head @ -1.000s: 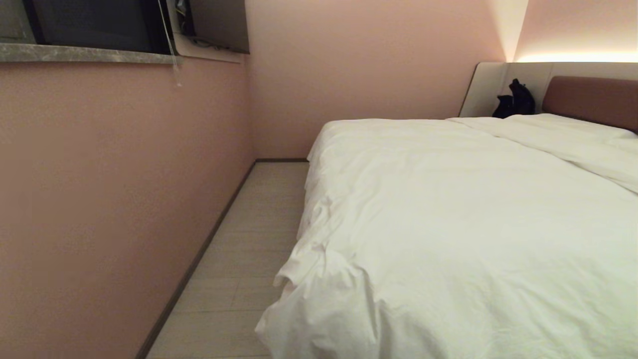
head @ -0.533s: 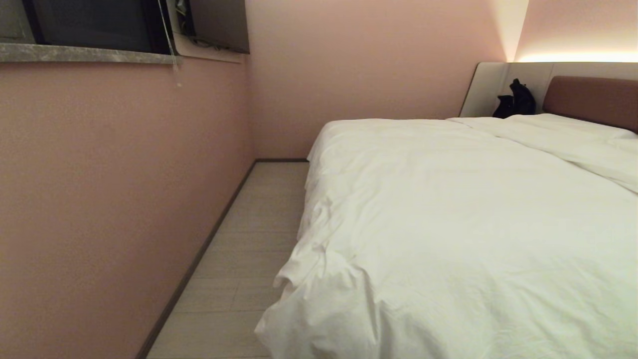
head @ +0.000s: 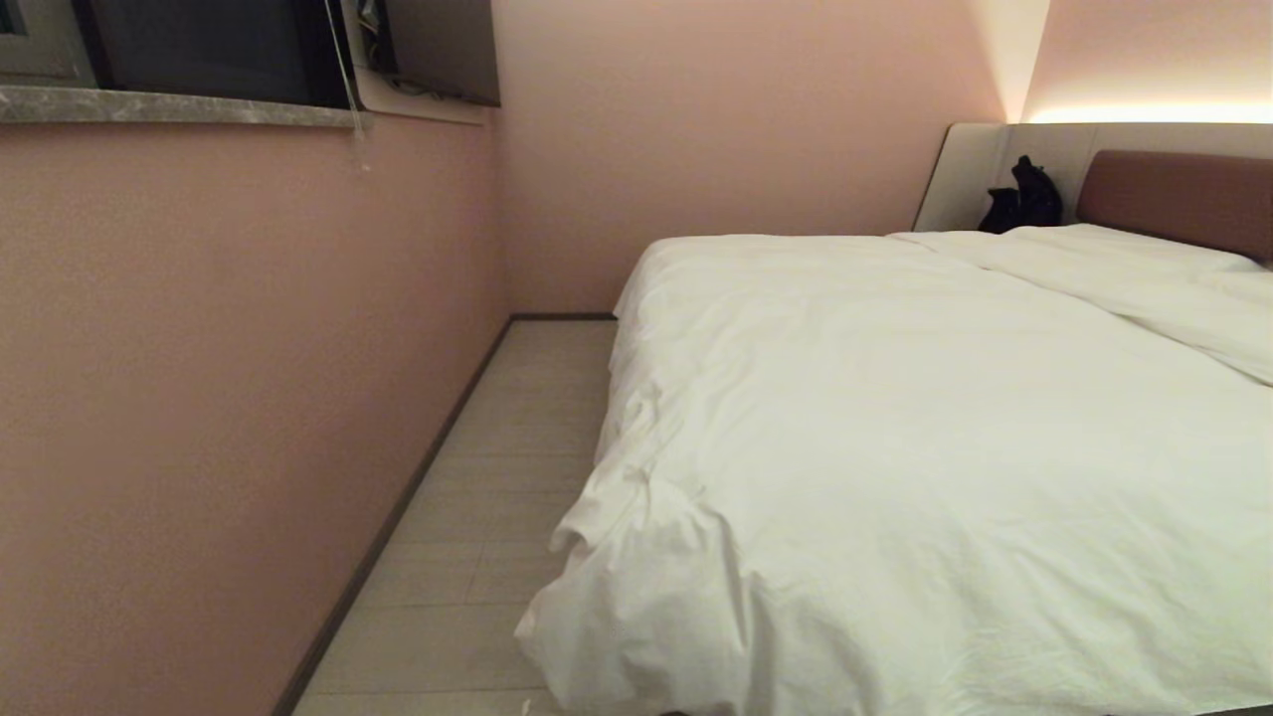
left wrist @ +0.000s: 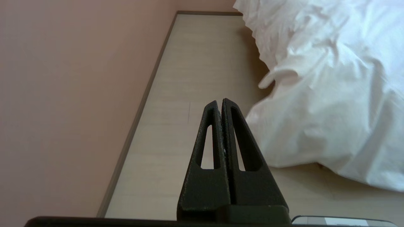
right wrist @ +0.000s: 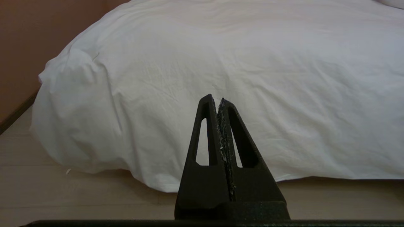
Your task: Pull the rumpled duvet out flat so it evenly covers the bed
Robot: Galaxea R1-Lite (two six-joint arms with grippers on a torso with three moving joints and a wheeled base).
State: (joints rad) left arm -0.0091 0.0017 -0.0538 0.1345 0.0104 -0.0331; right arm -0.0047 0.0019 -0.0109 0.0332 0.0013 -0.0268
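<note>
Plainly, you face a soft, bulky duvet (head: 925,447) that already covers the bed (head: 1174,199) and bunches at its near corner, hanging to the floor (left wrist: 195,63). Expect drag and slipping cotton; take a thick fold at that corner. Left gripper (left wrist: 222,101) hangs beside it, right gripper (right wrist: 218,99) before it; both have fingers pressed together, empty.

The puffy white cotton duvet (head: 895,447) pretty much covers the wide bed with the brown padded headboard (head: 1174,199), bunched and creased at the near left corner. Pale plank floor (head: 477,517) runs along the pink wall (head: 229,378). Something black (head: 1022,197) sits by the headboard.
</note>
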